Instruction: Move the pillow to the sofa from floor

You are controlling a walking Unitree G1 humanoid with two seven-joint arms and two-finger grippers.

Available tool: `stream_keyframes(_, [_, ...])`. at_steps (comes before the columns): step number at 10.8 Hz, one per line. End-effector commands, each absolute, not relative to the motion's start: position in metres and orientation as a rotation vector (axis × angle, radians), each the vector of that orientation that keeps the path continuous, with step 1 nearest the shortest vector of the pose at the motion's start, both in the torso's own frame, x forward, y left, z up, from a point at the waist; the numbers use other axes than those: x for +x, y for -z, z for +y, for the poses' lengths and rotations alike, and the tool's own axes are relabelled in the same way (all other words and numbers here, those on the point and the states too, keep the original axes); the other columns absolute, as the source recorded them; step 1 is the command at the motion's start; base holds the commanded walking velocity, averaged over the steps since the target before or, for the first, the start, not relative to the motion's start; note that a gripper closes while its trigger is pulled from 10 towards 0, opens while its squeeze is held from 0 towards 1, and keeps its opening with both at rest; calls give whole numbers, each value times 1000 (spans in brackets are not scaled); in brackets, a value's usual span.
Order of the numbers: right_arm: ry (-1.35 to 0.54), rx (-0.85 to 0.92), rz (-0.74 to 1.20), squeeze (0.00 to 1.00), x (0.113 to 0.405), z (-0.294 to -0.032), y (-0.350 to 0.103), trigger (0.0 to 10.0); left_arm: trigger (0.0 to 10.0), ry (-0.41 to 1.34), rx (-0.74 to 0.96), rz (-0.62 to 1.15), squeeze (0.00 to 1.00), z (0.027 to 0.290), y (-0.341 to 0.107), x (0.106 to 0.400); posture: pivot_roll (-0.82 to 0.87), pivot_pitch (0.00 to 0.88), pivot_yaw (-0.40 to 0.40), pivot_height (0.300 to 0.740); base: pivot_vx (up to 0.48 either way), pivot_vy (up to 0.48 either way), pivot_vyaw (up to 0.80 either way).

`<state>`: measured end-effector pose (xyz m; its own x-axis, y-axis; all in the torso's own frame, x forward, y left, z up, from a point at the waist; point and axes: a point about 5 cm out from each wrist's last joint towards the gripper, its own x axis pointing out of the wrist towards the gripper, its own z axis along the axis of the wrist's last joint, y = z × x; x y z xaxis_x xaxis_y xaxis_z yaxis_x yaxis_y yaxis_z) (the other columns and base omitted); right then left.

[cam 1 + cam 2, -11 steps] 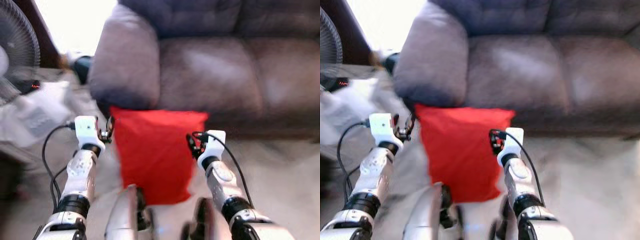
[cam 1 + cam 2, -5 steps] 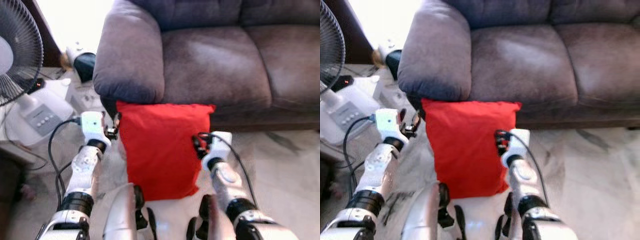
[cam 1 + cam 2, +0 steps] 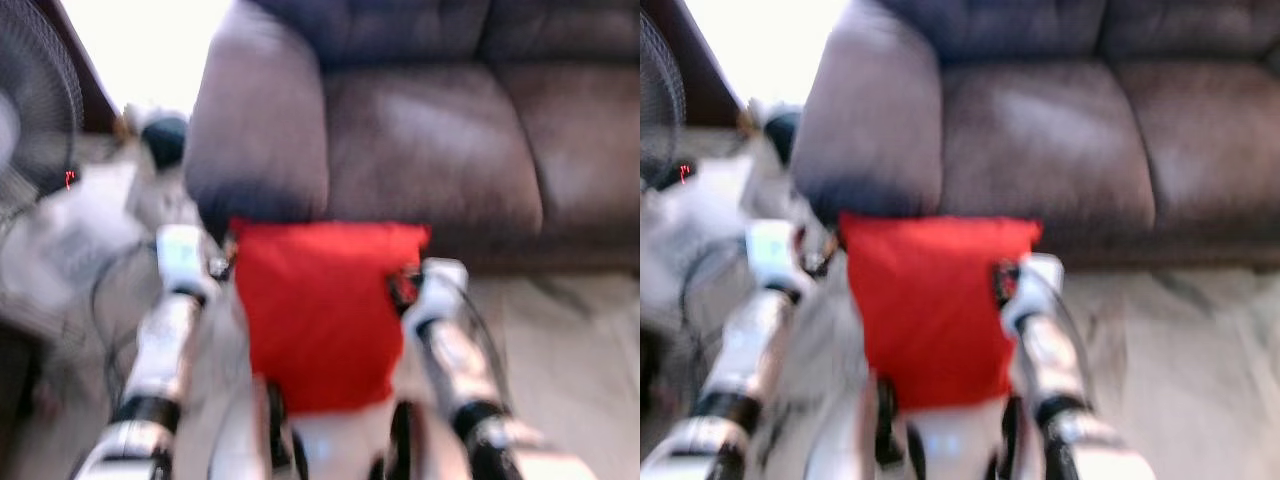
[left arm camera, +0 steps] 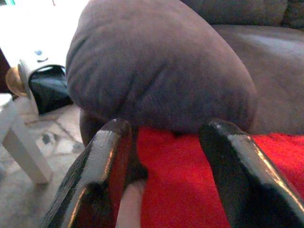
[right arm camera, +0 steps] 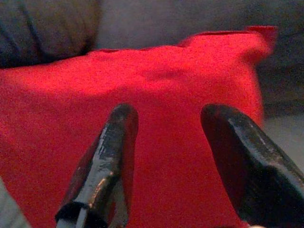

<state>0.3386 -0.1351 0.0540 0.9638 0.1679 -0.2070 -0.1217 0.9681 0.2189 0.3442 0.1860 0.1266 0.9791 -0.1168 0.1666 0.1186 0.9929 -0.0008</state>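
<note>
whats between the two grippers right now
The red pillow lies between the left gripper and the right gripper, one at each side edge, as the left eye view shows. Its top edge sits against the sofa front, below the armrest.

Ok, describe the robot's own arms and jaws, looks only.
Both arms are silver metal with black joint bands near the elbow and a white block at each wrist. Thin black cables loop off the left arm and the right arm. Each gripper has two long, glossy black fingers, rounded at the tips.
</note>
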Motion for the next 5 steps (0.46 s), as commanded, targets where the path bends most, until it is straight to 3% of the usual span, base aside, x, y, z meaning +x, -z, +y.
stream_keyframes(1, [-131, 205, 248, 0, 335, -141, -48, 10000, 10000, 127, -10, -147, 0, 183, -122, 342, 165, 222, 36, 597, 345, 0, 0])
stream_keyframes(2, [-132, 204, 248, 0, 335, -141, -48, 10000, 10000, 127, -6, -150, 0, 183, -122, 342, 166, 221, 35, 597, 345, 0, 0])
stream_keyframes(5, [-139, 203, 256, 0, 334, -139, -47, 10000, 10000, 123, 2, -160, 0, 183, -123, 342, 167, 219, 30, 597, 0, 0, 0])
